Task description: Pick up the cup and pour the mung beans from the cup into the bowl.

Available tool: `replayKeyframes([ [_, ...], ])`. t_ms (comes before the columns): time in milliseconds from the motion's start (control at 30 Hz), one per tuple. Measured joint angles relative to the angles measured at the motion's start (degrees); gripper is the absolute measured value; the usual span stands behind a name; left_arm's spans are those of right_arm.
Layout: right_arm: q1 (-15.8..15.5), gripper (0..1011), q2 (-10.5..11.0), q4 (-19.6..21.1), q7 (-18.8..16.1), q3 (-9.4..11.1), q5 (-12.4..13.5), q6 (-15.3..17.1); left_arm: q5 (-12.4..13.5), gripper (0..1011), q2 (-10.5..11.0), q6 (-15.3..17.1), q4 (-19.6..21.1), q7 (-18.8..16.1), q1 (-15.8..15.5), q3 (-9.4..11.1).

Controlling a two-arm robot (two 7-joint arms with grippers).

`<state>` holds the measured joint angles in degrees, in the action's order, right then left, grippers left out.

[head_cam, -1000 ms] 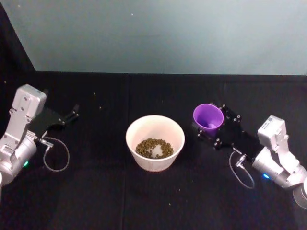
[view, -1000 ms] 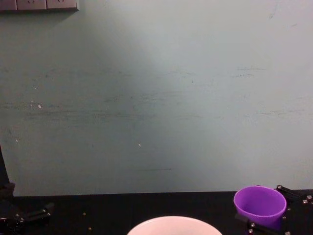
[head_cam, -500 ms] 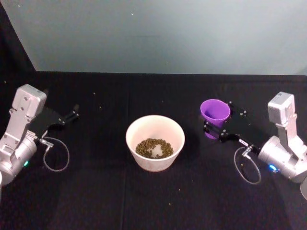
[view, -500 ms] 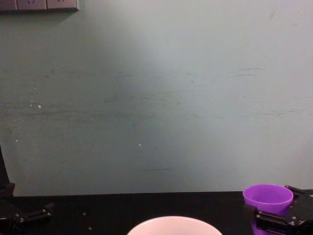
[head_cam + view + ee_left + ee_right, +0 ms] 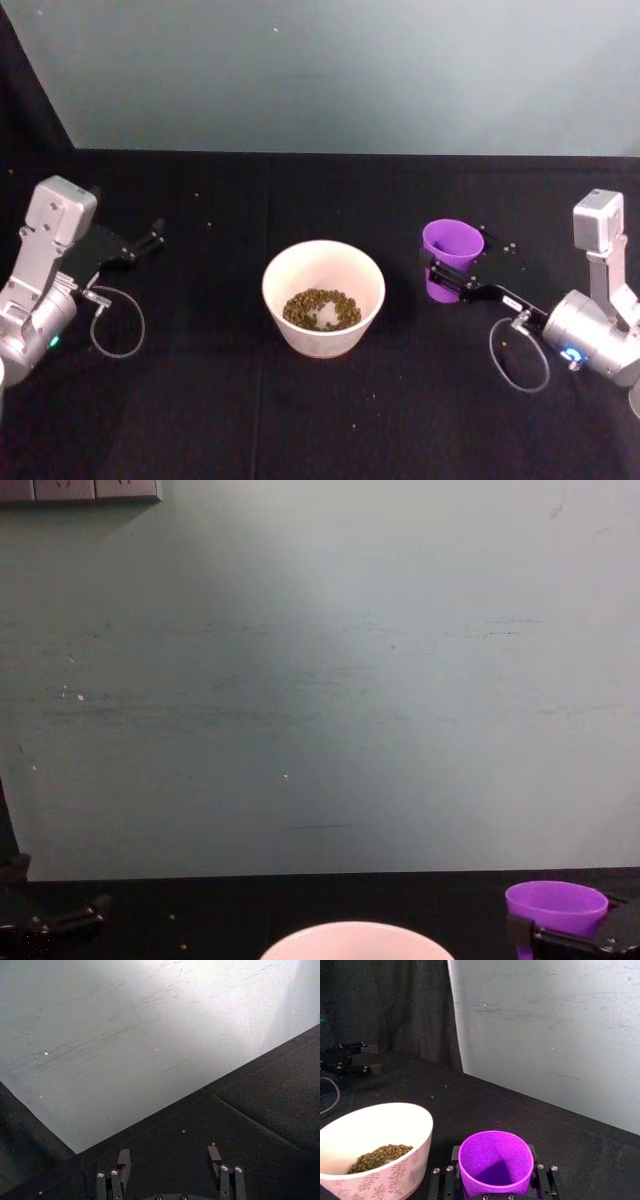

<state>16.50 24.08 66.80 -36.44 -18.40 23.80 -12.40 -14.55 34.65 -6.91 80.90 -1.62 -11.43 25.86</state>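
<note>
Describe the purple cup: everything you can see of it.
The cup is small, smooth, bright purple, plastic by its look, tapering from a wider rim to a narrower base. It stands upright, mouth up, and looks empty in the right wrist view. The right gripper holds it, one finger on either side. It is to the right of the bowl with the mung beans, apart from it, over the black table.

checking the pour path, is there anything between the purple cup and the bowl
Nothing visible stands between them. The cup sits upright between the right claw's fingers, to the right of the bowl, with bare black table in the gap. The bowl already holds mung beans, and the cup looks empty.
</note>
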Motion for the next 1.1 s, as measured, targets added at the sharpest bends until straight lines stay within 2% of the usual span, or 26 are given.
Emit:
replayKeyframes([
  [200, 0.4, 750, -0.3, -1.8, -1.2, -0.7, 0.4, -2.5, 0.0, 1000, 0.0, 0.0, 0.0, 0.0, 0.0, 0.0],
  [400, 0.1, 750, -0.3, -1.7, 0.4, -1.5, -1.9, -4.0, 0.0, 1000, 0.0, 0.0, 0.0, 0.0, 0.0, 0.0],
  [967, 0.0, 750, -0.7, -1.8, 0.7, -1.6, -2.3, -4.1, 0.0, 1000, 0.0, 0.0, 0.0, 0.0, 0.0, 0.0],
  [1067, 0.0, 807, -0.7, -1.8, 0.7, -1.6, -2.4, -4.1, 0.0, 1000, 0.0, 0.0, 0.0, 0.0, 0.0, 0.0],
  [1100, 0.0, 854, -0.7, -1.8, 0.7, -1.6, -2.4, -4.1, 0.0, 1000, 0.0, 0.0, 0.0, 0.0, 0.0, 0.0],
])
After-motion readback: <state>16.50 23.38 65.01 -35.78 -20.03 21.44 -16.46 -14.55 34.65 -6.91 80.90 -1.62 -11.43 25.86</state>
